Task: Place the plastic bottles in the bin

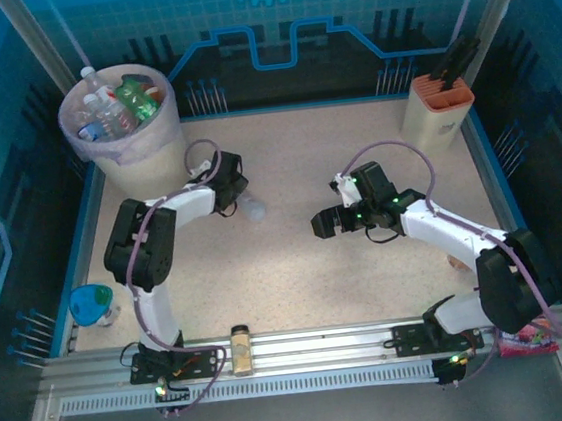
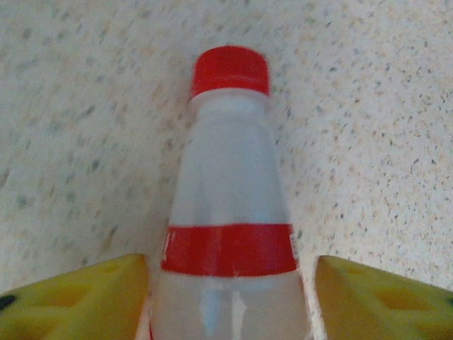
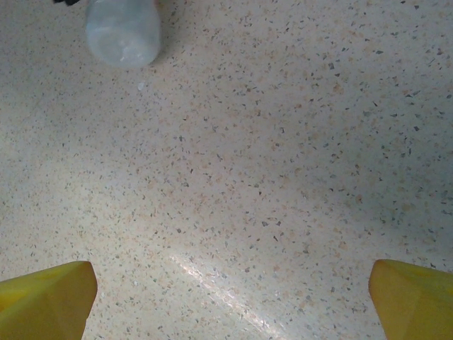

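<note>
A clear plastic bottle [image 2: 230, 177] with a red cap and a red label band lies on the speckled table, cap pointing away from me. My left gripper [image 2: 232, 283] is opening around its body, a yellow finger [image 2: 78, 301] on each side. From above, that gripper [image 1: 233, 189] and the bottle [image 1: 253, 209] sit just right of the bin [image 1: 139, 155]. The bin is a cream wastebasket with a pale bag and holds several bottles [image 1: 115, 109]. My right gripper [image 1: 327, 224] hovers open over bare table at centre right. In the right wrist view the bottle's base [image 3: 122, 32] shows at the top left, far from the gripper [image 3: 232, 297].
A beige box with an orange top [image 1: 440, 111] stands at the back right. A small amber jar [image 1: 241, 348] rests on the front rail. A blue-green object [image 1: 92, 303] lies at the left edge, and a pink packet [image 1: 526, 344] by the right arm's base.
</note>
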`<control>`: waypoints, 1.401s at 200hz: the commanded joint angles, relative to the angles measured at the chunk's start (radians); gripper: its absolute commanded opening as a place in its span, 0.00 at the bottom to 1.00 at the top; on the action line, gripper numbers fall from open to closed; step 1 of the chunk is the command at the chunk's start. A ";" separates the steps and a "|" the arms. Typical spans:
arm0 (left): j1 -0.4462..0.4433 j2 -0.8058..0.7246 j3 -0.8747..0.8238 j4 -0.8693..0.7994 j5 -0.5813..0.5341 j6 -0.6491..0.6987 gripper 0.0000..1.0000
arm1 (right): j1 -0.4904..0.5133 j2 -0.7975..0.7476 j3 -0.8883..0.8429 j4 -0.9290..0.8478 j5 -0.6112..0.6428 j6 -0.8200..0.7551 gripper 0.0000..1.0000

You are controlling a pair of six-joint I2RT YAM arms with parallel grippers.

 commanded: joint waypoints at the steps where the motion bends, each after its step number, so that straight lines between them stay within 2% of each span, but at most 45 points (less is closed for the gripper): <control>1: 0.012 -0.043 -0.011 -0.029 0.052 0.008 0.74 | 0.019 0.020 0.018 -0.009 -0.010 0.001 1.00; 27: 0.041 -0.016 0.023 -0.032 0.096 0.016 0.78 | 0.025 0.027 0.024 -0.005 -0.010 0.002 1.00; 70: 0.062 0.075 0.118 -0.071 0.126 0.041 0.76 | 0.027 0.008 0.010 0.001 0.001 0.006 1.00; 99: 0.064 0.119 0.159 -0.088 0.137 0.055 0.69 | 0.027 0.001 0.008 0.000 0.007 0.007 1.00; 139: 0.060 0.108 0.118 -0.073 0.153 0.042 0.55 | 0.028 0.003 0.010 0.003 0.007 0.007 1.00; 187: 0.025 -0.002 0.046 -0.071 0.128 0.033 0.43 | 0.028 0.021 0.024 0.012 0.000 0.004 1.00; 224: -0.032 -0.151 0.006 -0.101 0.105 0.045 0.41 | 0.027 0.042 0.042 0.022 0.001 -0.004 1.00; 251: -0.060 -0.300 0.016 -0.159 0.090 0.095 0.41 | 0.026 0.065 0.070 0.033 -0.007 -0.009 1.00; 280: -0.064 -0.448 0.129 -0.243 0.054 0.220 0.42 | 0.026 0.083 0.098 0.042 -0.013 -0.011 1.00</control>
